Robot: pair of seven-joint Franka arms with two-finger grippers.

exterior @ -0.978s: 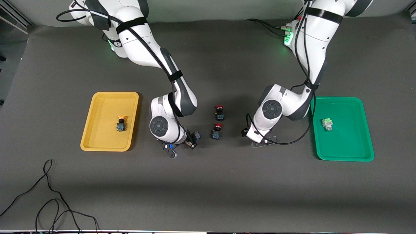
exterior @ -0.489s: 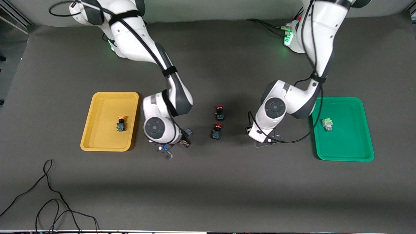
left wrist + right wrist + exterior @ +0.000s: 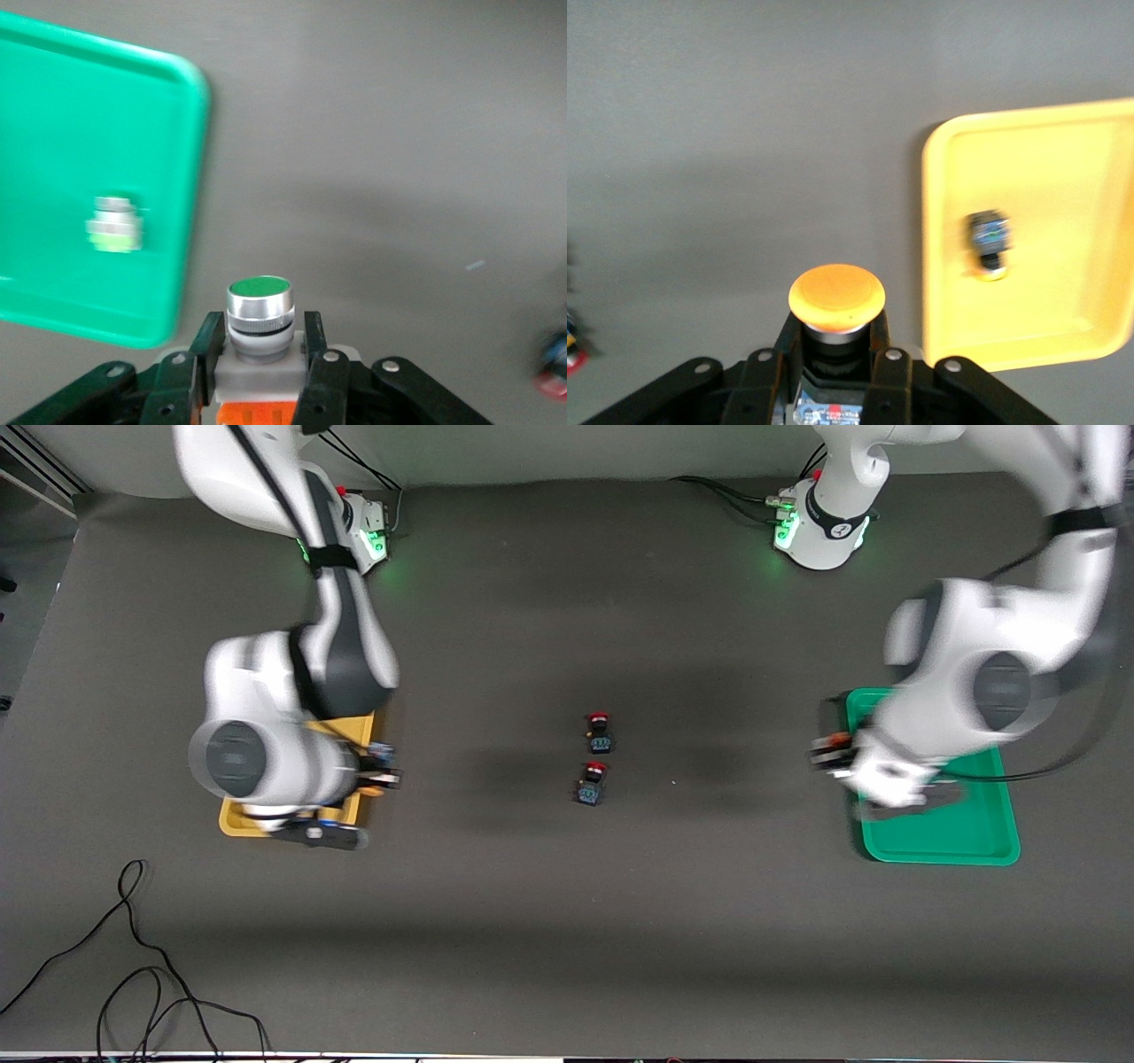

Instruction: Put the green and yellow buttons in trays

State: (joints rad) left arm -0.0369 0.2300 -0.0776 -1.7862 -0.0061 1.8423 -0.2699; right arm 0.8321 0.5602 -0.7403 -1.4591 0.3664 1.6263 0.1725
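Note:
My right gripper (image 3: 834, 332) is shut on a yellow-orange capped button (image 3: 836, 299) with a black-blue body. In the front view this gripper (image 3: 376, 771) hangs over the yellow tray's (image 3: 232, 822) rim that faces the table's middle. Another yellow-capped button (image 3: 987, 241) lies in the yellow tray (image 3: 1045, 292). My left gripper (image 3: 260, 326) is shut on a silver button with a green cap (image 3: 259, 305). It (image 3: 828, 751) hangs just beside the green tray's (image 3: 974, 841) inner rim. A white and light-green button (image 3: 113, 224) lies in the green tray (image 3: 53, 106).
Two red-capped switches (image 3: 600, 732) (image 3: 591, 782) stand on the dark mat midway between the trays. A loose black cable (image 3: 133, 957) lies near the front camera at the right arm's end of the table.
Both arms have risen from the middle of the table and swung outward. The right one carried the yellow button to the yellow tray, the left one the green button to the green tray.

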